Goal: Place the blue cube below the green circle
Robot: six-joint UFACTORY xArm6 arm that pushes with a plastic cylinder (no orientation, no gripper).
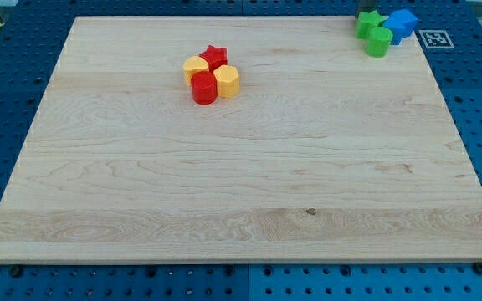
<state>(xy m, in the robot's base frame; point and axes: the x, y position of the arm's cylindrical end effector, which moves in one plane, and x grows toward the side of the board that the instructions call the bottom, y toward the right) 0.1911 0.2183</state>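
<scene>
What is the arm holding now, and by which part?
Nothing is held. My tip only pushes; it sits just above the green star.

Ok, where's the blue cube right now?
The blue cube sits at the board's top right corner in the camera view, touching the green star on its left, with the green cylinder just below-left.

- A wooden board (pixel 241 184) lies on a blue perforated surface (pixel 7 84).
- 4 blocks cluster at the board's upper left: a red star (pixel 214 56), a yellow block (pixel 195 67), a yellow hexagon-like block (pixel 228 81), and a red cylinder (pixel 204 88), all touching.
- A green star (pixel 368 22) sits at the top right corner.
- A black-and-white marker tag (pixel 435 38) lies just off the board's right corner.
</scene>
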